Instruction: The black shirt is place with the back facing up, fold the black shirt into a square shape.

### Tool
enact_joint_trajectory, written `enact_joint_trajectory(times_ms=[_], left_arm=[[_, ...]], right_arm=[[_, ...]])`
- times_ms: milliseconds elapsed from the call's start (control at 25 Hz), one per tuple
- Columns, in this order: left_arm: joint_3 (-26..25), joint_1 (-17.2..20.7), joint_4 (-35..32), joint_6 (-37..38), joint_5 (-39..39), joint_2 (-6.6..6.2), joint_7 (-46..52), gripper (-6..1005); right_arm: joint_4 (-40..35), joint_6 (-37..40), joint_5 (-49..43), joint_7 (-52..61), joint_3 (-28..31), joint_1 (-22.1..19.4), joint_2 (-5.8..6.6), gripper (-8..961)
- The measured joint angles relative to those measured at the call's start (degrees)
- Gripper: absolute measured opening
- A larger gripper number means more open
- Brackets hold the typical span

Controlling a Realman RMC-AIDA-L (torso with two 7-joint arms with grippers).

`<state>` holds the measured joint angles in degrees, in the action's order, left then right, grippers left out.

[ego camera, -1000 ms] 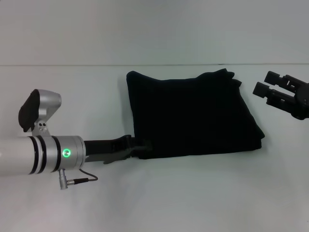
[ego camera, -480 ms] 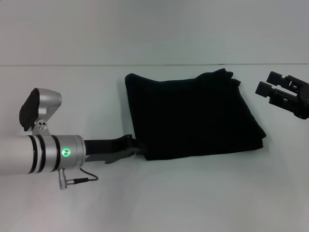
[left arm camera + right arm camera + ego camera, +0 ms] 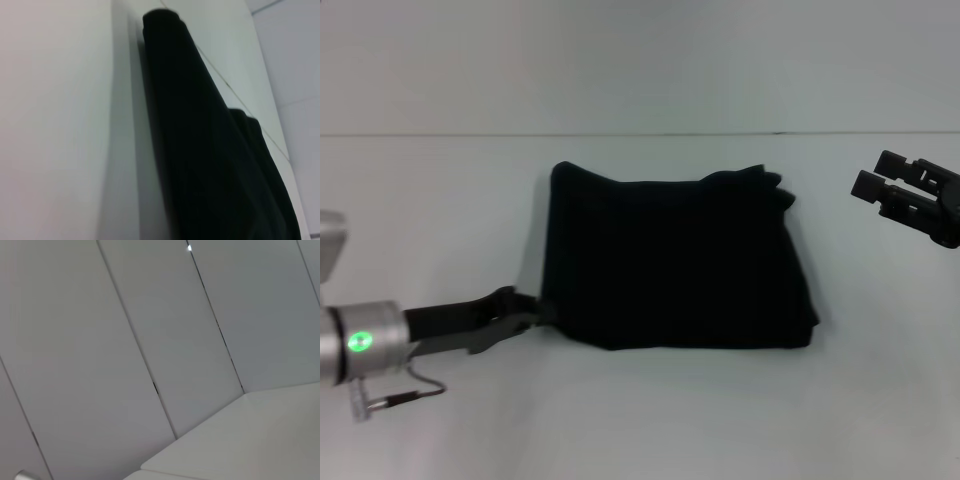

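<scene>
Shirt dragged leftward since earlier frames, left arm drawn back with it. Black shirt point(image 3: 675, 265) now folded into rough rectangle, lying flat mid-table point(image 3: 640, 420). Left gripper point(image 3: 528, 308) fingers pinch shirt's near-left corner. Right gripper point(image 3: 880, 182) hovers well apart, off shirt's far-right side, fingers spread wide, holding nothing. Left wrist view: folded shirt edge point(image 3: 210, 150) on table.

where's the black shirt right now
In the head view the folded black shirt lies mid-table, the left pincer at its near-left corner, the right pincer apart.
</scene>
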<state>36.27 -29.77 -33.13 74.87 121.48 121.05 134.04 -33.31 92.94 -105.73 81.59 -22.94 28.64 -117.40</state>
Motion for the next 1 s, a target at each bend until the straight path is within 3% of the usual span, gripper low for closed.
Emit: enact_joint_trajectory(times_ms=[200,520,800,920,1000], left_arm=[[-1.5,3.1,-2.1,3.7,0.4,-0.18,-1.4,21],[-2.5,2.8,-2.1,5.7,2.1,-0.51,-3.0,47],[-6.6,2.0,-5.5,9.2,9.3,-2.64,-3.1,104],[-11.3,2.1,-8.9,13.7,9.7,-3.10,-9.3,129],[-12.7,1.4,-9.8,17.0,6.7,-3.10,-19.9,145]], right_arm=[[0.0,-0.2,0.0,0.2,0.0,0.0,-0.23,760],[0.0,-0.2,0.0,1.1,0.0,0.0,-0.46,763],[-0.4,-3.0,-0.3,7.1,-0.3,0.1,0.25,765],[-0.7,-4.1,-1.5,7.4,-1.1,0.2,0.51,765],[-0.8,-4.1,-2.5,6.5,-1.3,0.0,0.55,766]])
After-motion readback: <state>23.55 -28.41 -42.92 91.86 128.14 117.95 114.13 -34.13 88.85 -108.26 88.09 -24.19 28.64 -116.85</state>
